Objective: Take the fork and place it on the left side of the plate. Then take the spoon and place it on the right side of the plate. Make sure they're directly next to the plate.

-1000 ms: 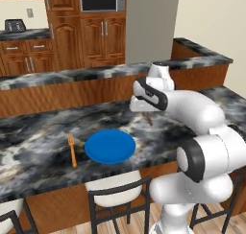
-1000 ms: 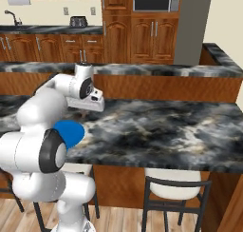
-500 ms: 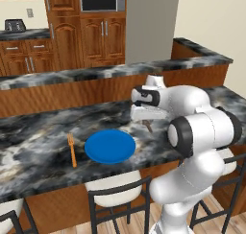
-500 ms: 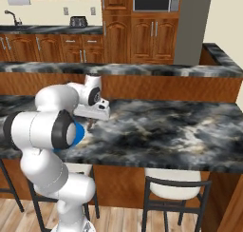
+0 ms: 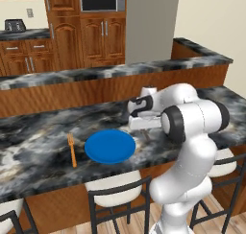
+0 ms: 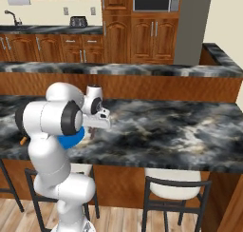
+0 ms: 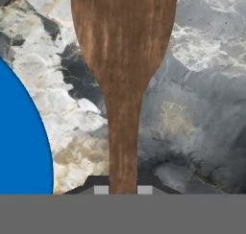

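Holding the spoon [image 7: 123, 84] by its handle, your gripper [image 7: 123, 189] has its jaws pinched tight on it, low over the counter [image 5: 38, 146] just right of the plate [image 5: 110, 146]. The fork [image 5: 72, 150] already lies on the counter left of the plate, close beside its rim, so the first half looks done and you are on the second step, placing the spoon. In the hand view the spoon hangs beside the plate's blue edge with a strip of counter between them. Next, judge the gap: lower the spoon flat to the counter, close against the plate's right rim and not on it, then spread the jaws.
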